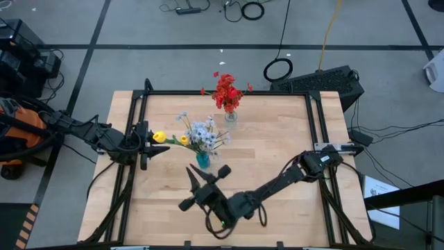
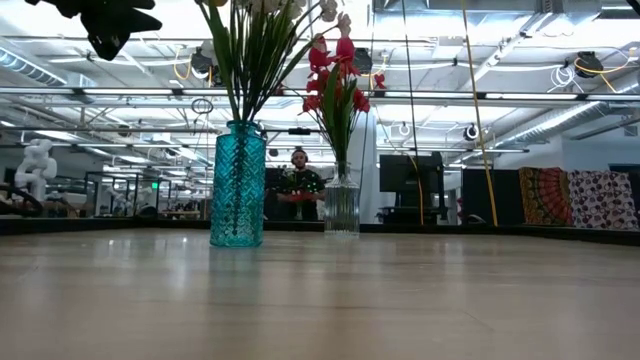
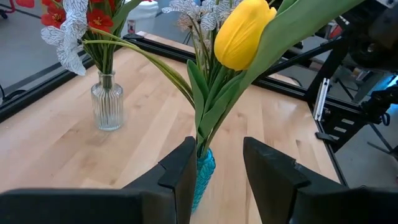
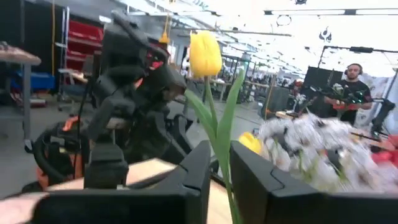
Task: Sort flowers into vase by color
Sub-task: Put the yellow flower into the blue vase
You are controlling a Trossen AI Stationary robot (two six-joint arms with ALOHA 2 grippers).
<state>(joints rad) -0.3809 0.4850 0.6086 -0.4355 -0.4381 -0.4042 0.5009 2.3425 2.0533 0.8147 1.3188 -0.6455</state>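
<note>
A teal vase [image 1: 202,160] [image 2: 238,185] in the middle of the table holds pale white-grey sprays [image 1: 201,132] and a yellow bud [image 1: 184,139]. A clear glass vase [image 1: 230,116] [image 3: 107,106] behind it holds the red blooms [image 1: 225,92]. A yellow tulip [image 1: 159,137] [image 3: 242,31] [image 4: 204,53] leans left out of the teal vase, close to my left gripper [image 1: 154,144] [image 3: 217,168]. That gripper is open and empty, level, facing the teal vase. My right gripper [image 1: 201,177] [image 4: 221,180] is just in front of the teal vase, nearly shut and empty. The yellow tulip's thin green stalk [image 4: 219,149] is beyond my right gripper's two fingers. The stalk and a long leaf rise from the teal vase, behind the fingers, and the bloom stands upright above them. The fingers hide the stalk's lower end.
Black frame rails [image 1: 316,118] run along the table's left, far and right sides. Bare wood shows on the table's right half [image 1: 277,149] and along its near edge. A person [image 2: 300,180] stands in the room beyond the far edge.
</note>
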